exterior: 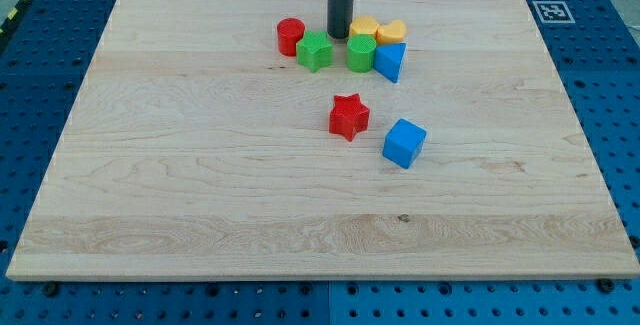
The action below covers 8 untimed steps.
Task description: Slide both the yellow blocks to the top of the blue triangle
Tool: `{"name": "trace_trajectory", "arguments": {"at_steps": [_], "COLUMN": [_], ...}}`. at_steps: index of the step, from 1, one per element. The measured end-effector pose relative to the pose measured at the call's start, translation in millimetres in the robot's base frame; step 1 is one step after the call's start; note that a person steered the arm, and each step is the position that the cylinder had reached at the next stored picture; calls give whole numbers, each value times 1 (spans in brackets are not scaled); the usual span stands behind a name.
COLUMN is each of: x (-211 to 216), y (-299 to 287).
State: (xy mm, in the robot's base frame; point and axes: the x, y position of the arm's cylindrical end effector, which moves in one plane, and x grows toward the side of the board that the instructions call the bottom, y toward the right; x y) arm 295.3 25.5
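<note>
- We count eight blocks on the wooden surface [200,195]: two yellow, two green, two blue, two red.
- Yellow: one yellow block [363,27] and a second yellow block [391,32], side by side, just above the blue triangle [390,62].
- Green: a green star [314,52] and a green cylinder [360,53].
- Red: a red cylinder [290,36] and a red star [348,116].
- Blue: the triangle and a blue cube [404,143].
- We have no fingers; my tip [339,36] rests between the green star and the first yellow block.

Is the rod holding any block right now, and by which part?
Nothing is held. My tip stands between the green star and yellow blocks.
</note>
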Motion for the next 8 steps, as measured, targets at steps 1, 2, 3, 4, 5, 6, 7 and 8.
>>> {"name": "trace_trajectory", "arguments": {"at_steps": [1,2,3,4,5,6,7,8], "x": [-3,0,18,24,6,-26,-67,-80], "y": [1,5,21,26,4,-2,19,93]}}
